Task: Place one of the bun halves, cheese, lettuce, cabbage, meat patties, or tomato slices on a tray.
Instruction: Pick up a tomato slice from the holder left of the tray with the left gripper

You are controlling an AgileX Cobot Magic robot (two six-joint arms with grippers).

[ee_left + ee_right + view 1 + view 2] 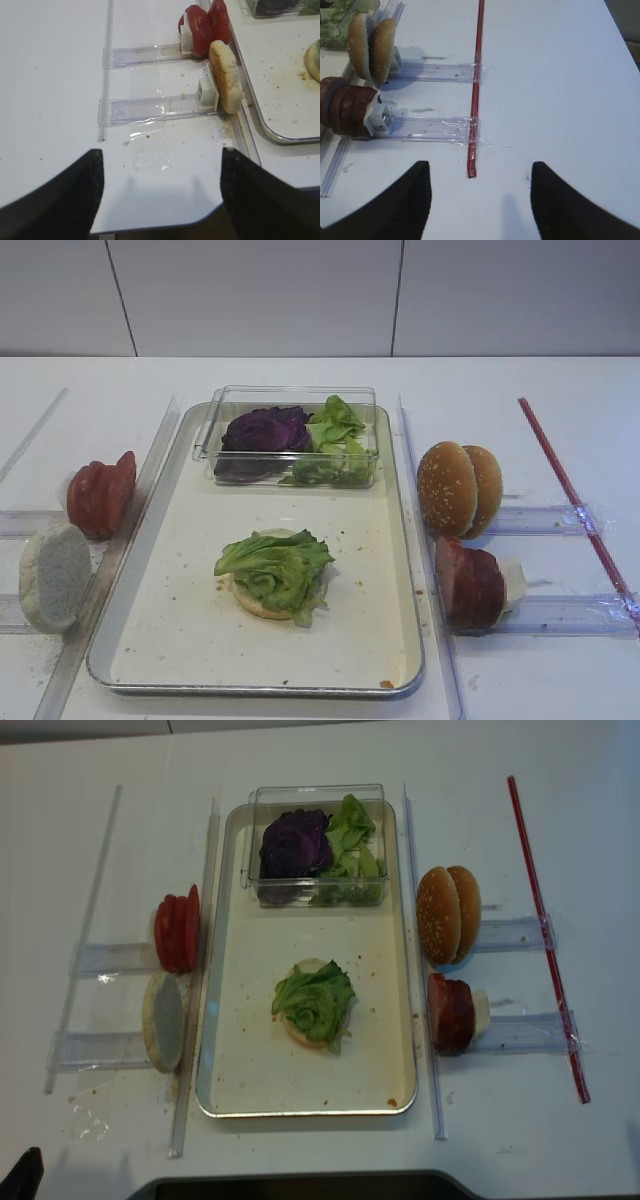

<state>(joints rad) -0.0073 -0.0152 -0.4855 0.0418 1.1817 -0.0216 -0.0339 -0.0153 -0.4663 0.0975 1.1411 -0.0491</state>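
The tomato slices (pixel 202 22) stand upright in their rack left of the tray (pixel 140 540), so the left gripper (pixel 160 195), jaws spread and empty, should probably straddle the outermost slice squarely.

Setting: laboratory test bench dressed as a burger-assembly station.

White tabletop (pixel 300 375) against plain pale wall panels (pixel 260 295) at 12 o'clock. Centre: silver tray (pixel 403 540), with a clear plastic box (pixel 290 400) of greens at its 12 o'clock end. Clear acrylic rails (pixel 110 958) taped to the surface at 9 and 3 o'clock, each with a white pusher block (pixel 205 93) holding ingredients upright on edge: tomato slices (pixel 100 495), bun halves (pixel 458 487), meat patties (pixel 470 583). Red strip (pixel 570 490) fixed at 3 o'clock. No stove, sink or household goods seen.
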